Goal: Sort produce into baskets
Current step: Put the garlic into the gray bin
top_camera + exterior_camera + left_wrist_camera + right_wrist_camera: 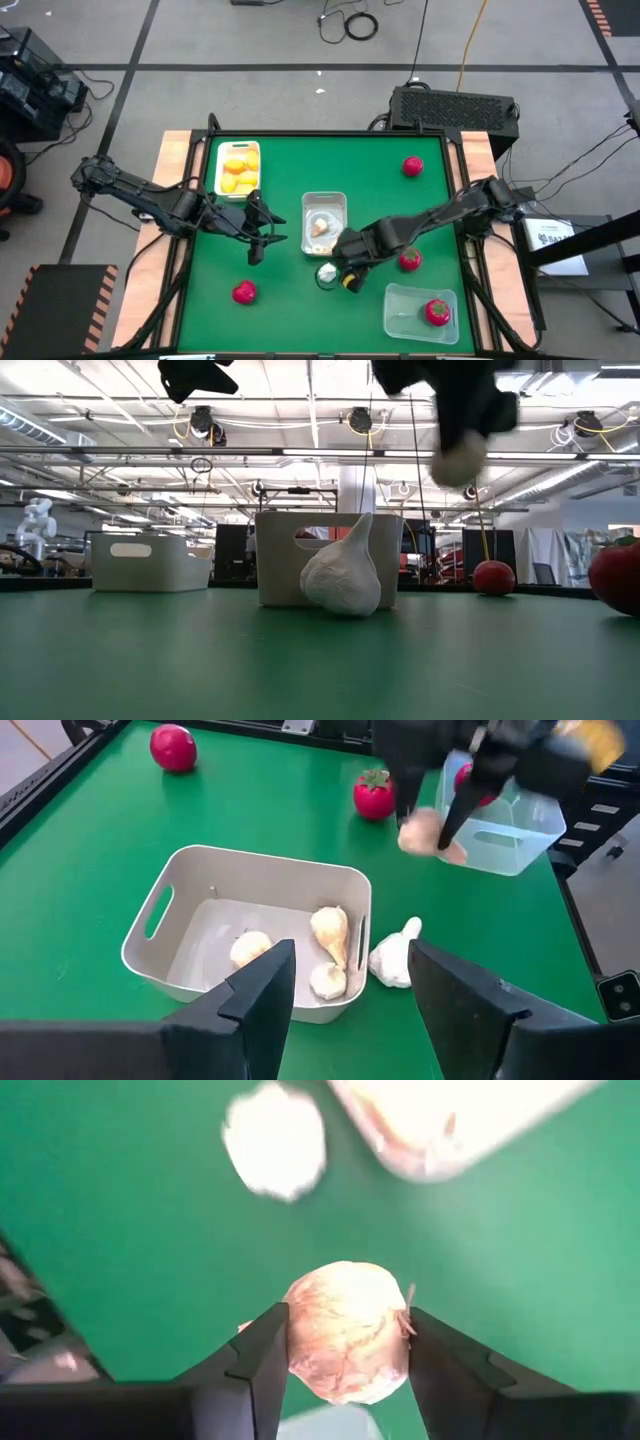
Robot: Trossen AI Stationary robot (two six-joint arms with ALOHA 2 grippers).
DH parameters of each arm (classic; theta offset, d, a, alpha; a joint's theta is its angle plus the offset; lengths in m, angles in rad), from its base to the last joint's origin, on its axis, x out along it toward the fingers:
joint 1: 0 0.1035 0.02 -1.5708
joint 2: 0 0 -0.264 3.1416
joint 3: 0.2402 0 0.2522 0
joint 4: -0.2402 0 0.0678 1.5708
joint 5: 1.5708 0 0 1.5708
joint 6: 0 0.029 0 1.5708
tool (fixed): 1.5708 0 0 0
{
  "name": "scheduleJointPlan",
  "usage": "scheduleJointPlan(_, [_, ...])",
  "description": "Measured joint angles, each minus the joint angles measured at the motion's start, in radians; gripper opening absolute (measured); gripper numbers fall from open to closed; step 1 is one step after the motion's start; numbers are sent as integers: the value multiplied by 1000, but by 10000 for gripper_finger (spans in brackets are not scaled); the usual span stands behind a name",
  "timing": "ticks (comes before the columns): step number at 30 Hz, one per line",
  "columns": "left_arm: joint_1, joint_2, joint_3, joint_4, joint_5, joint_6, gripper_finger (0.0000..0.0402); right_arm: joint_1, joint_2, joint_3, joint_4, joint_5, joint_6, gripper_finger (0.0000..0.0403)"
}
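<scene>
I am pinching a garlic bulb (347, 1345) snugly in my right pincer (345, 1355), carrying it level toward the white basket (341, 205), clearing its rim before releasing.

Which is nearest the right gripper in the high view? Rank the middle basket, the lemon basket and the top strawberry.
From the right gripper, shut on a garlic bulb:
1. Middle basket, just above it, holding garlic.
2. Top strawberry, toward the upper right.
3. Lemon basket, at the upper left, slightly farther.
</scene>
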Motion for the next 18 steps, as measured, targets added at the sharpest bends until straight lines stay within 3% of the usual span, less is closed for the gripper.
scheduleJointPlan(8, [0,0,0,0,-7,-9,203,-67,-13,114,163,346,-230,169])
scheduleJointPlan(13, [0,0,0,0,-8,-35,203,-128,-2,113,290,370,-401,169])
scheduleJointPlan(18, [-1,0,0,-1,-9,-80,203,-178,0,112,288,368,-394,169])
